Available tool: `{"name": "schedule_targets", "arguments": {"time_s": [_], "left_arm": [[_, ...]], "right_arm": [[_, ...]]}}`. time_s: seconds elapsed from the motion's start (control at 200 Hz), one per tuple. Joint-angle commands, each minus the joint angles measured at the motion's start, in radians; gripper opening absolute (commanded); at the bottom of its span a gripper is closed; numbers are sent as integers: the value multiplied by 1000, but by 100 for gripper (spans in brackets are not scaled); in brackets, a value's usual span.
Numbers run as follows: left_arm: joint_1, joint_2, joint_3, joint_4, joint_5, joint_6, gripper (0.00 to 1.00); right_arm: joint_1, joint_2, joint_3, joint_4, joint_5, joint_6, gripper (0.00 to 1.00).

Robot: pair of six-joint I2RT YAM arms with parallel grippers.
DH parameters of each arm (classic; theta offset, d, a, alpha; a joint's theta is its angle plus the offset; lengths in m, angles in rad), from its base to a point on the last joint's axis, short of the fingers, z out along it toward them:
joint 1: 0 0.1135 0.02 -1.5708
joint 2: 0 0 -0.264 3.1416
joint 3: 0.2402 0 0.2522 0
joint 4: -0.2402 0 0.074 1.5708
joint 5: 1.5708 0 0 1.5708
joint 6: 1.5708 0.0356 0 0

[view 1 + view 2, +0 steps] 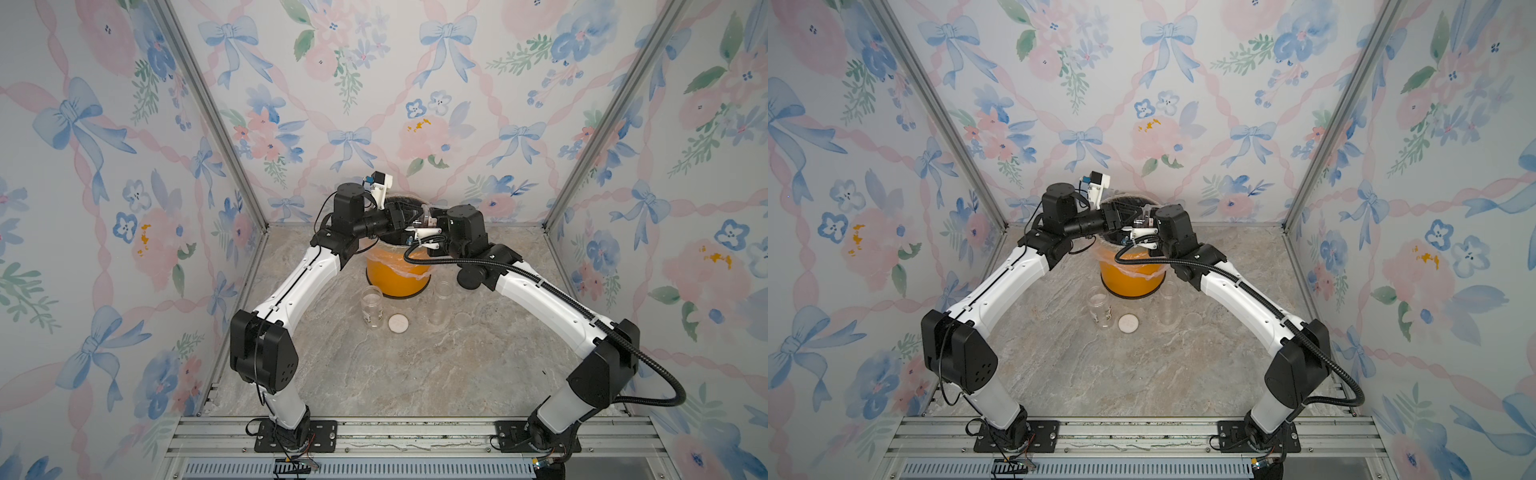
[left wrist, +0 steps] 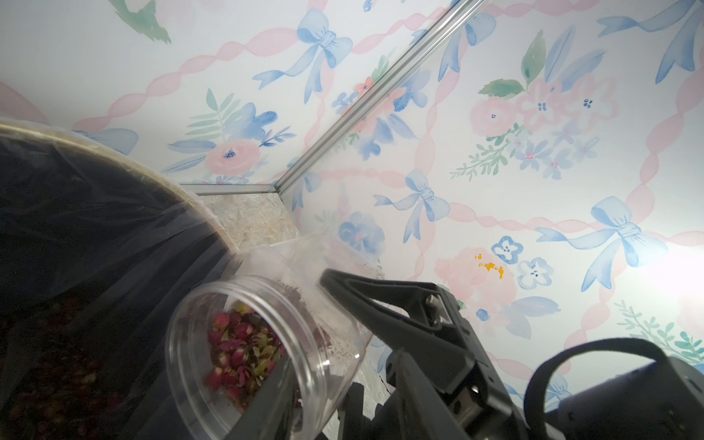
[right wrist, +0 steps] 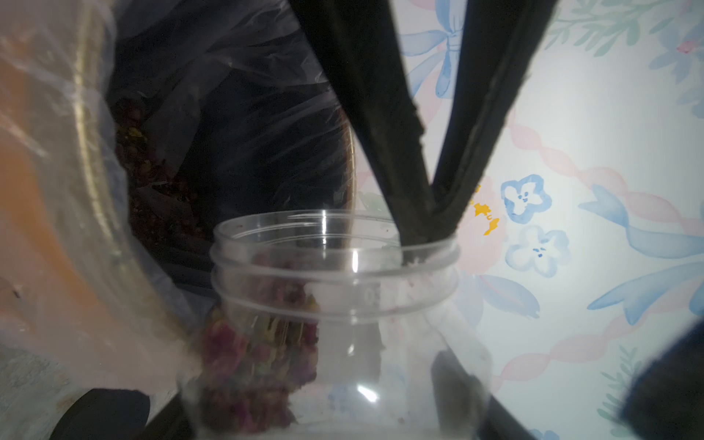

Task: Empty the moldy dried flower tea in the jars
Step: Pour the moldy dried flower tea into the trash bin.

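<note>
My right gripper (image 3: 312, 400) is shut on the body of a clear, lidless jar (image 2: 266, 343), which it holds tilted above the orange bin (image 1: 399, 278). Reddish dried flower tea (image 2: 240, 350) sits clumped inside that jar (image 3: 335, 274). My left gripper (image 3: 432, 232) comes in from the opposite side. Its two black fingers straddle the jar's threaded rim, one inside the mouth and one outside, closing on it. In both top views the two grippers meet over the bin's mouth with the jar (image 1: 426, 218) between them. More tea (image 3: 152, 171) lies in the bin's liner.
On the stone table in front of the bin stand an empty labelled jar (image 1: 372, 307), a white lid (image 1: 398, 323), a tall slim clear jar (image 1: 440, 299) and a translucent lid (image 1: 462, 319). Floral walls close in the left, back and right sides.
</note>
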Motion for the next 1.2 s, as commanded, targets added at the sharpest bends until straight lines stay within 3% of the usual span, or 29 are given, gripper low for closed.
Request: {"name": "schedule_targets", "arguments": {"time_s": [0.0, 0.55, 0.81, 1.01, 1.195], "left_arm": [[-45, 35, -28, -46, 62, 20, 44], [0, 85, 3, -47, 137, 8, 39], [-3, 112, 14, -46, 141, 9, 26], [0, 118, 12, -46, 127, 13, 0], [10, 115, 8, -46, 111, 13, 0]], "right_arm": [[27, 39, -53, 94, -20, 86, 32], [55, 25, -189, 395, -7, -88, 29], [68, 35, -207, 435, -15, -118, 30], [71, 48, -204, 446, -12, -120, 34], [72, 52, -196, 434, -11, -121, 41]]}}
